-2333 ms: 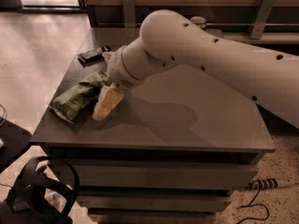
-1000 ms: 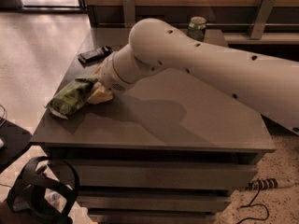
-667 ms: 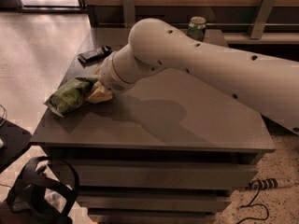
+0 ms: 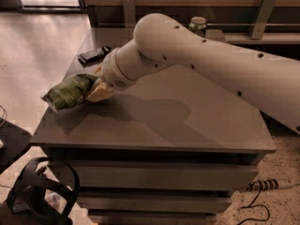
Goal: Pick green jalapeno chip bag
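1. Position: the green jalapeno chip bag [image 4: 69, 92] lies on its side near the left edge of the table [image 4: 197, 130].
2. Tool [image 4: 99, 91]: low over the table and touching the bag's right end. It is clamped on the foil.
3. Step in hand (judged): securing the grasp.
4. Next move: confirm the hold, then lift vertically. Any sideways push risks sliding the bag off the edge.

Plain grey table [image 4: 187, 125] here. The green jalapeno chip bag [image 4: 69, 92] sits at its left edge, poking out past it a bit, with the gripper [image 4: 97, 92] right at the bag's right end. A flat black remote-like device [image 4: 93, 55] lies by the far left corner.
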You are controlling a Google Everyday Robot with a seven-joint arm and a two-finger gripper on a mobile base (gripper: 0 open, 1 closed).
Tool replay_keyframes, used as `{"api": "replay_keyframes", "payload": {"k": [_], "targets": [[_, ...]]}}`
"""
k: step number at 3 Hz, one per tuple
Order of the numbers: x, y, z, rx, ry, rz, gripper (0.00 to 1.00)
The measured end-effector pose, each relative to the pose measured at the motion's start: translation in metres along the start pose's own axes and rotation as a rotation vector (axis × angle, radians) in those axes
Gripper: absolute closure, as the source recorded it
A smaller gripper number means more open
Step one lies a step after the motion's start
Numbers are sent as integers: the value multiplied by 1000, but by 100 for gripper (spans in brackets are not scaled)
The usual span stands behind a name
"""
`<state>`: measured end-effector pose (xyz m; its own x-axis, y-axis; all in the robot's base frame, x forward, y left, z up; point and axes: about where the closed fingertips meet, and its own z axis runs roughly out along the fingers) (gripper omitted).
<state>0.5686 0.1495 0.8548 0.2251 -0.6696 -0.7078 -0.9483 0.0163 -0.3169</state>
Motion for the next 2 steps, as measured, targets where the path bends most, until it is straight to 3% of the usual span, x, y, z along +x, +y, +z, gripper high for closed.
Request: {"api": "replay_keyframes", "payload": {"k": [2], "targets": [[-22, -36, -49, 49, -116, -31, 100]]}}
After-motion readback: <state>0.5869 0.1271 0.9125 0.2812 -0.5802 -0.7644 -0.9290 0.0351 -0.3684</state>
